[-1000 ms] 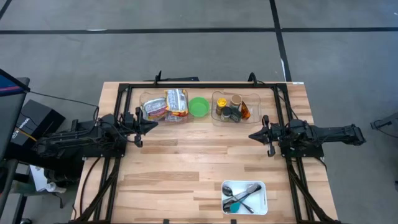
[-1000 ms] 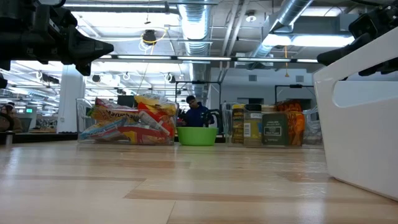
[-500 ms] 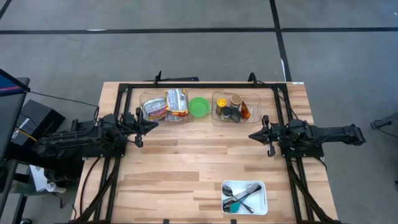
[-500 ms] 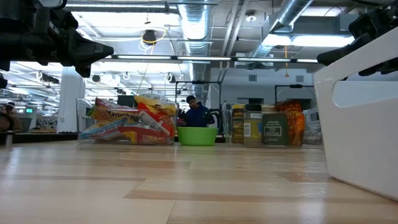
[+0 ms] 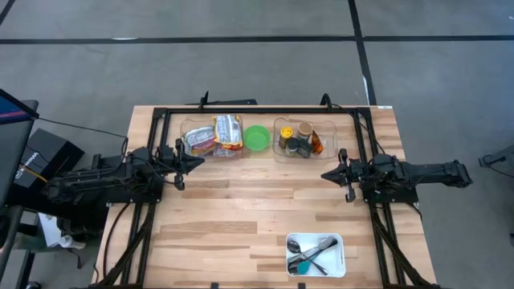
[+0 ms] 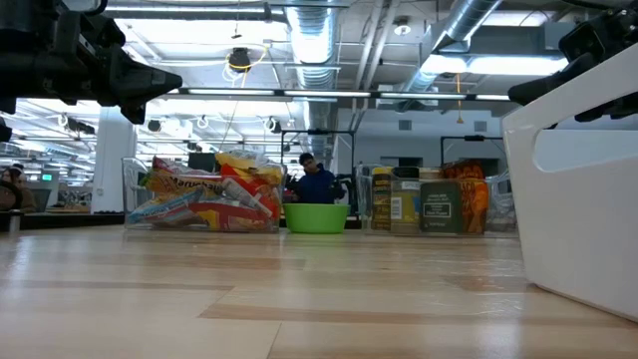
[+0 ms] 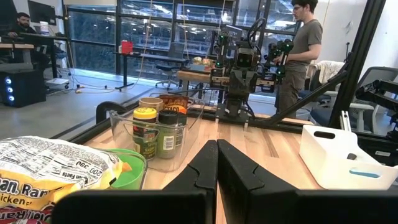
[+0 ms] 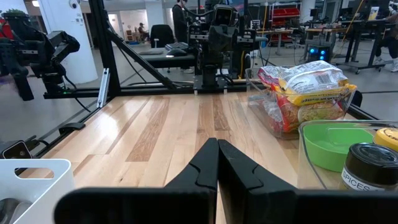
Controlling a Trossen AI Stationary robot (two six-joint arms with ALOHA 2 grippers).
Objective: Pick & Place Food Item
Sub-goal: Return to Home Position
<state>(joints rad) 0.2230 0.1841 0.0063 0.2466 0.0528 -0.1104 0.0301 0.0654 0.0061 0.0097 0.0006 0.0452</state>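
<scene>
As both arms look parked at home, nothing is left to grab IMO. Task looks done, only the park step is running.

L end effector [image 5: 197,160]: clenched, empty, fingers pressed together in the left wrist view. It hangs over the surface's [image 5: 257,201] left side, tip pointing inward toward centre.
R end effector [image 5: 326,174]: also clenched, empty, mirrored on the right side, tip pointing inward. The two are well apart.

Food items: noodle packs [image 5: 215,135] lie inside the left transparent bin [image 5: 182,127] at the far edge. That bin is just beyond the L tip, so L arm is the nearer one. Yellow pack's long axis runs far-to-near.
Green bowl [image 5: 257,137] sits between that bin and the right transparent bin [image 5: 332,136], which holds the spice jars [image 5: 299,143]. That bin is near the R tip, on its far side.
White bin [image 5: 316,235] w/ spoons [image 5: 313,255] sits at the near edge, right half, closer to the R arm.

Room: mid surface between the tips is bare wood. Black frame rails run along the far edge and both sides, so any reach to the bins stays inside the far rail line. Watch the bin walls.
</scene>
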